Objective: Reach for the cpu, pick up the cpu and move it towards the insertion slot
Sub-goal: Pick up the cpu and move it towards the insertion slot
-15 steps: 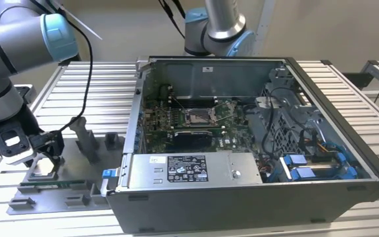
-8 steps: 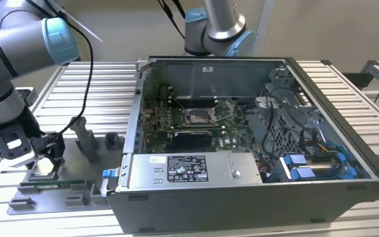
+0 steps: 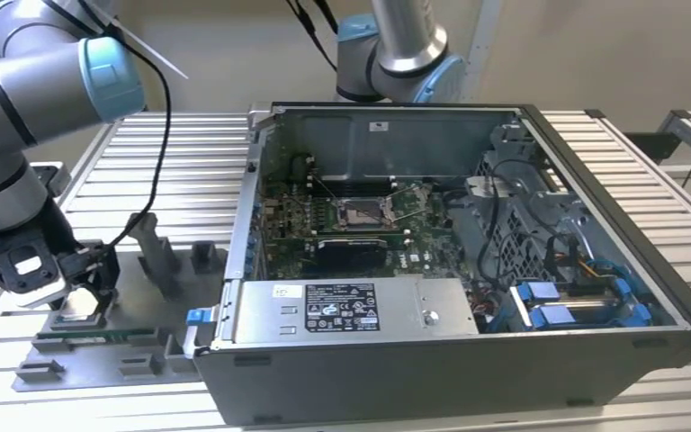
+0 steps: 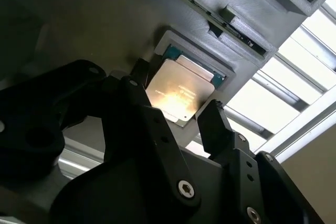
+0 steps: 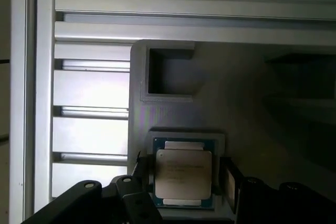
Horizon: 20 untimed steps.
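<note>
1. Where the arm reaches down at the exterior view's left, the gripper (image 3: 60, 286) sits low over the grey tray (image 3: 141, 301) on the slatted bench (image 3: 177, 153).
2. The cpu (image 4: 178, 93) lies flat in a square recess of the tray (image 5: 173, 114), silvery top up, with a thin dark rim showing in both wrist views (image 5: 184, 174).
3. The jaws stand apart, one black finger (image 4: 137, 95) on each side of the cpu, and the gripper (image 4: 176, 98) is centred over it (image 5: 185, 169). Contact with the chip's edges cannot be told.
4. A second, empty recess (image 5: 168, 72) shows in the tray just beyond the cpu.
5. The insertion slot (image 3: 358, 213) is well apart from the tray, inside the open computer case (image 3: 466, 360) on the green board, a silver frame around a dark centre.
</note>
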Motion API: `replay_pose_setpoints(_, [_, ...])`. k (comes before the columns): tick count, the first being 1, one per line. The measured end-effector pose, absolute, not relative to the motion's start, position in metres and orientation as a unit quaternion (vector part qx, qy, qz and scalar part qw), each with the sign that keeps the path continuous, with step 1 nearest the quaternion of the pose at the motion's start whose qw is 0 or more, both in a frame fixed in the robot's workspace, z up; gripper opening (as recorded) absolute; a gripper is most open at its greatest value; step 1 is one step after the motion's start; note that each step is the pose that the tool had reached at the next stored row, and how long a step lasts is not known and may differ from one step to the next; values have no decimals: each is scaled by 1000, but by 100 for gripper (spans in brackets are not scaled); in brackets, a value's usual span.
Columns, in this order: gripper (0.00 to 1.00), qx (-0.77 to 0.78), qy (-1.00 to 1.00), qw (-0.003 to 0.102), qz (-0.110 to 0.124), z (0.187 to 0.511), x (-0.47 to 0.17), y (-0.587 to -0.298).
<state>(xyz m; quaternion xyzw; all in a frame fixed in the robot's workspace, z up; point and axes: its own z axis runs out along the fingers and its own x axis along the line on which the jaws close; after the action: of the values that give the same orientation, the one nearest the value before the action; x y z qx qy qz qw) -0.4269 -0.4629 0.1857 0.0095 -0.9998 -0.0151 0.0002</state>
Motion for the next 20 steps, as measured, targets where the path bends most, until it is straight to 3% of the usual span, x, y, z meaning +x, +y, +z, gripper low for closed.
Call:
replay_pose_setpoints(18, [100, 10, -1000, 0, -15, 184, -428, -463])
replay_pose_setpoints(19, [0, 10, -1000, 0, -15, 184, -428, -463])
replay_pose_setpoints(20, [0, 10, -1000, 0, -15, 184, -428, -463])
